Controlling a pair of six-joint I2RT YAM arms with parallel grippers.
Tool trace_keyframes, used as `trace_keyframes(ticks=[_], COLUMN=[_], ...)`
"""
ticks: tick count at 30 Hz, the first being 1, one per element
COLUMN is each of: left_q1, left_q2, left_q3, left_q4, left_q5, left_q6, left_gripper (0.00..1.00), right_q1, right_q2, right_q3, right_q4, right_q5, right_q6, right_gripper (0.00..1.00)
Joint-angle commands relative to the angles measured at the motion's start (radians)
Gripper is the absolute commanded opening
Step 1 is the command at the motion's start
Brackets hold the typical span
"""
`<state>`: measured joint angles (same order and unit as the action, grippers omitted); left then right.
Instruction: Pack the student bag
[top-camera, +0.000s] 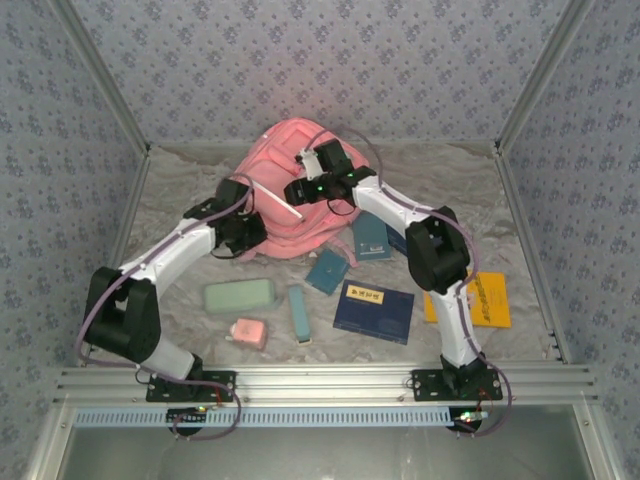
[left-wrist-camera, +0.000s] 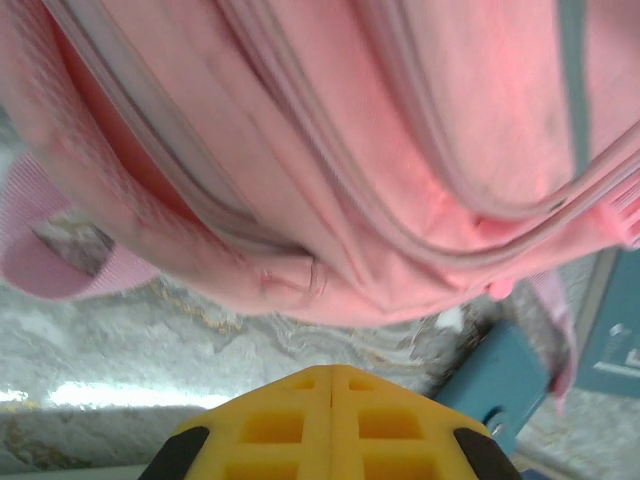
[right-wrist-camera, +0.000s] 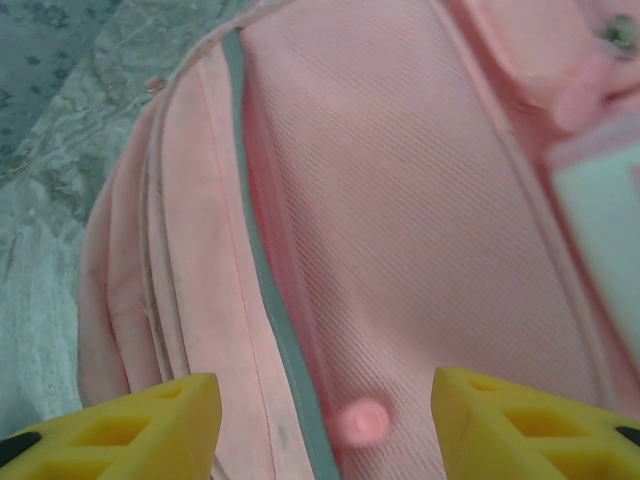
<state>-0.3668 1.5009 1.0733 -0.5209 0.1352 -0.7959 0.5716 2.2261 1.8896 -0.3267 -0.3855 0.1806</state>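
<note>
Top external: bag (top-camera: 285, 140) lying far centre, arms flanking. Left gripper (left-wrist-camera: 330, 400) staying off fabric, jaws pressing shut, seemingly empty. Right gripper (right-wrist-camera: 325, 420) gaping over zip (right-wrist-camera: 262, 270). Fabric looking soft, floppy, light; suggest pinching zip edge or seam.

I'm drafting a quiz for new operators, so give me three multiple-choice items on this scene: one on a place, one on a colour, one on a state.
1. Where does the orange book lie?
A) far left corner
B) right side, beside the right arm
C) between the arm bases

2. What colour is the long case near the left arm?
A) mint green
B) black
C) red

3. The left claw, facing the student bag, is:
A) shut
B) wide open
C) gripping a book

Answers: B, it lies on the table by the right arm. A, it shows pale green from above. A, its yellow fingers meet with nothing between.
</note>
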Motion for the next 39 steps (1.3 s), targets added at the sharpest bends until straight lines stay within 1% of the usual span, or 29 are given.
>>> trace_keyframes(ticks=[1, 3, 5, 12, 15, 17, 19, 21, 23, 26, 31, 33, 37, 39], left_q1=[0.037, 0.065, 0.085, 0.128, 0.134, 0.138, 0.141, 0.141, 0.141, 0.144, 0.152, 0.152, 0.154, 0.157], left_q2=[-0.002, 0.018, 0.048, 0.137, 0.191, 0.223, 0.245, 0.264, 0.283, 0.307, 0.338, 0.345, 0.342, 0.318], left_q3=[-0.006, 0.000, 0.022, 0.063, 0.090, 0.103, 0.111, 0.127, 0.149, 0.175, 0.215, 0.233, 0.231, 0.220], left_q4=[0.010, 0.016, 0.007, 0.001, -0.004, 0.002, 0.015, 0.020, 0.013, 0.010, 0.003, -0.012, -0.007, -0.004], left_q5=[0.054, 0.059, 0.059, 0.062, 0.059, 0.067, 0.072, 0.072, 0.059, 0.041, 0.052, 0.045, 0.040, 0.036], left_q6=[0.029, 0.019, 0.018, 0.024, 0.035, 0.032, 0.031, 0.033, 0.041, 0.057, 0.077, 0.091, 0.098, 0.098], left_gripper=[0.00, 0.00, 0.00, 0.00, 0.00, 0.00, 0.00, 0.00, 0.00, 0.00, 0.00, 0.00, 0.00, 0.00], right_q1=[-0.018, -0.011, 0.001, 0.008, 0.007, 0.011, 0.015, 0.017, 0.015, 0.023, 0.051, 0.056, 0.059, 0.052], right_q2=[0.118, 0.170, 0.207, 0.245, 0.244, 0.246, 0.252, 0.273, 0.307, 0.337, 0.339, 0.339, 0.335, 0.321], right_q3=[0.152, 0.218, 0.261, 0.295, 0.295, 0.295, 0.302, 0.325, 0.370, 0.427, 0.445, 0.452, 0.467, 0.463], right_q4=[-0.132, -0.176, -0.215, -0.251, -0.238, -0.240, -0.252, -0.270, -0.335, -0.376, -0.398, -0.395, -0.362, -0.313], right_q5=[-0.115, -0.174, -0.192, -0.320, -0.398, -0.425, -0.426, -0.405, -0.392, -0.413, -0.444, -0.458, -0.458, -0.455], right_q6=[-0.041, -0.045, -0.051, -0.041, -0.023, -0.022, -0.032, -0.045, -0.058, -0.075, -0.122, -0.120, -0.079, -0.028], right_gripper=[0.58, 0.58, 0.57, 0.53, 0.47, 0.42, 0.38, 0.37, 0.34, 0.31, 0.26, 0.20, 0.00, 0.00])
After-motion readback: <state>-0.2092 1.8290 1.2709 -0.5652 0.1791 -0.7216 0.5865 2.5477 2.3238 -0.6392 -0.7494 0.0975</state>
